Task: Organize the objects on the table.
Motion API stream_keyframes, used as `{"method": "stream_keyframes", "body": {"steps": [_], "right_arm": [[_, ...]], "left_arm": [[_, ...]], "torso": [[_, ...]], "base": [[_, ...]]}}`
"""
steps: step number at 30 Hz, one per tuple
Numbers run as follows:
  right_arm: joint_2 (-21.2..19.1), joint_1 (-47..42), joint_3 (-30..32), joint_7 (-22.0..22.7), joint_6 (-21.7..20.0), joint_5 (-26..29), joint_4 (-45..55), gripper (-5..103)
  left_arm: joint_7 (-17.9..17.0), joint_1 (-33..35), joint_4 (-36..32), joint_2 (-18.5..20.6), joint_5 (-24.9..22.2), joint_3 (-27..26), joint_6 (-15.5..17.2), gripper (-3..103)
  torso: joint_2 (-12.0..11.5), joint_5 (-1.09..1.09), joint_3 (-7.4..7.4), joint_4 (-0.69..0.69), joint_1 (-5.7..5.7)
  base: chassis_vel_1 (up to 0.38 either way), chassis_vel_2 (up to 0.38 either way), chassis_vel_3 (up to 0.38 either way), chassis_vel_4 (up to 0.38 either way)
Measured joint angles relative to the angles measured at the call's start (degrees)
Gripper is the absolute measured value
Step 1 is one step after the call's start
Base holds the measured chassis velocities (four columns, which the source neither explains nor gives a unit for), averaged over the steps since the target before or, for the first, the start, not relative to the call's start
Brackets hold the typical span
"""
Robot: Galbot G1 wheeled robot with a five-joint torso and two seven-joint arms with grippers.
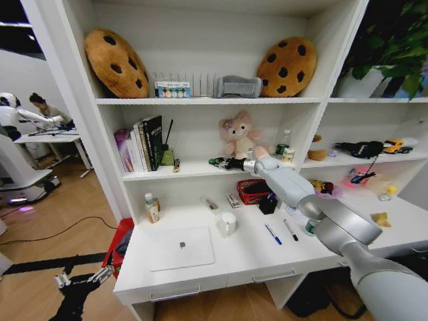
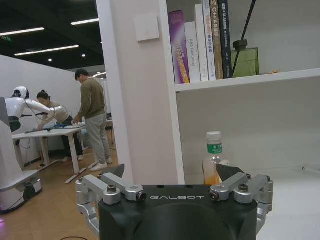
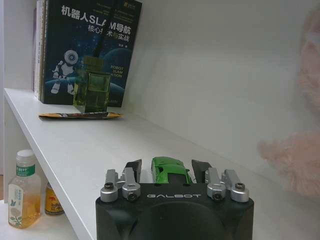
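Right arm reaches over the desk (image 1: 254,257) to the lower shelf (image 1: 194,170) of the white shelving. Right gripper (image 1: 219,162) sits just above the shelf board, in front of the pink plush toy (image 1: 239,136). In the right wrist view the green toy car (image 3: 169,171) lies between the two fingers (image 3: 133,167); the fingers stand close on either side of it, slightly spread. Whether they press on the car cannot be told. The car rests low over the shelf surface.

Farther along the same shelf: a row of books (image 1: 142,144), a green glass diffuser (image 3: 92,90) with dark sticks, and a flat brown-and-yellow wrapper (image 3: 80,115) just in front of the diffuser.

Left gripper (image 1: 80,277) is held level, higher than the desk top, beside the desk's left front corner, over the wood floor. In the left wrist view its fingers are spread wide with nothing between them.

On the desk top:
- silver laptop (image 1: 181,247), lid closed, near the front left;
- bottle (image 1: 151,208) with a green label, upright at the back left, a small can just beside it;
- white mug (image 1: 228,223), upright, behind the laptop's right side;
- blue pen (image 1: 272,234) and black pen (image 1: 290,230), lying near each other, right of the mug;
- red basket (image 1: 253,191) at the back;
- tan scrap (image 1: 381,219) far right.
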Motion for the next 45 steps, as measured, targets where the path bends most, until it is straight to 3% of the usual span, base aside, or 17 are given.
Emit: {"method": "stream_keyframes", "body": {"steps": [5,8,11,16,21,24,26,27,28,30,31,33,34,36,41,43,45], "right_arm": [[-1.6,-1.0,2.0,-0.4,0.9,-0.2,2.4,79],[-5.3,-3.1,5.7,-2.9,1.1,-1.4,7.9,90],[-10.8,-5.9,7.8,-0.2,-0.4,0.1,16.7,98],[-22.0,-15.9,15.9,9.7,-4.0,5.9,40.6,100],[-30.7,-25.3,23.9,17.6,-4.6,8.4,53.3,100],[-36.5,-37.5,33.7,24.6,-5.2,9.8,64.1,100],[-38.2,-52.7,48.7,33.4,-7.3,9.8,72.8,100],[-37.8,-60.6,54.9,40.1,-8.8,10.5,76.8,100],[-37.8,-60.6,54.9,40.1,-8.8,10.5,76.8,100],[-34.3,-77.0,67.9,51.8,-9.8,10.9,83.9,100],[-34.3,-77.0,67.9,51.8,-9.8,10.9,83.9,100],[-27.1,-91.8,78.6,54.4,-8.5,4.8,86.7,100],[-27.1,-91.8,78.6,54.4,-8.5,4.8,86.7,100],[-16.5,-105.6,85.1,53.4,-5.2,-2.7,88.4,100],[-7.8,-114.4,87.7,48.8,0.8,-10.5,89.5,100],[-0.4,-118.2,88.0,46.6,4.2,-14.0,90.3,100],[1.3,-118.9,87.8,46.3,4.9,-14.5,90.6,100]], "left_arm": [[0.0,0.0,0.0,0.0,0.0,0.0,0.0,100],[0.0,0.0,0.0,0.0,0.0,0.0,0.0,100],[0.0,0.0,0.0,0.0,0.0,0.0,0.0,100],[0.0,0.0,0.0,0.0,0.0,0.0,0.0,100],[0.1,0.0,0.0,0.0,0.0,0.0,0.0,100],[0.0,0.0,0.0,0.0,0.0,0.0,0.0,100],[0.0,0.0,0.0,0.0,0.0,0.0,0.0,100],[0.0,0.0,0.0,0.0,0.0,0.0,0.0,100],[0.0,0.0,0.0,0.0,0.0,0.0,0.0,100],[0.0,0.0,0.0,0.0,0.0,0.0,0.0,100],[0.0,0.0,0.0,0.0,0.0,0.0,0.0,100],[0.0,0.0,0.0,0.0,0.0,0.0,0.0,100],[0.0,0.0,0.0,0.0,0.0,0.0,0.0,100],[0.0,0.0,0.0,0.0,0.0,0.0,0.0,100],[0.0,0.0,0.0,0.0,0.0,0.0,0.0,100],[0.0,0.0,0.0,0.0,0.0,0.0,0.0,100],[0.0,0.0,0.0,0.0,0.0,0.0,0.0,100]], "torso": [[0.0,0.00,0.00,0.02,0.01],[0.0,0.01,0.00,0.04,0.01],[0.0,0.00,0.00,-0.07,0.01],[0.0,0.01,0.00,0.04,0.00],[0.0,0.01,-0.01,-0.02,0.00],[0.0,0.02,-0.02,-0.05,0.00],[0.0,-0.03,-0.02,0.01,0.00],[0.0,-0.01,-0.02,-0.01,-0.01],[0.0,-0.01,-0.02,-0.01,-0.01],[0.0,0.00,-0.02,0.02,0.00],[0.0,0.00,-0.02,0.02,0.00],[0.0,0.01,-0.02,0.01,0.00],[0.0,0.01,-0.02,0.01,0.00],[0.0,0.03,-0.02,-0.02,-0.01],[0.0,-0.03,-0.02,-0.01,-0.01],[0.0,-0.02,-0.02,-0.01,-0.01],[0.0,-0.02,-0.02,-0.02,-0.01]], "base": [[0.000,0.000,0.000,0.000],[0.000,0.000,0.000,0.000],[0.000,0.000,0.000,0.000],[0.000,0.000,0.000,0.000],[0.000,0.000,0.000,0.000],[0.000,0.000,0.000,0.000],[0.000,0.000,0.000,0.000],[0.000,0.000,0.000,0.000],[0.000,0.000,0.000,0.000],[0.000,0.000,0.000,0.000],[0.000,0.000,0.000,0.000],[0.000,0.000,0.000,0.000],[0.000,0.000,0.000,0.000],[0.000,0.000,0.000,0.000],[0.000,0.000,0.000,0.000],[0.000,0.000,0.000,0.000],[0.000,0.000,0.000,0.000]]}}
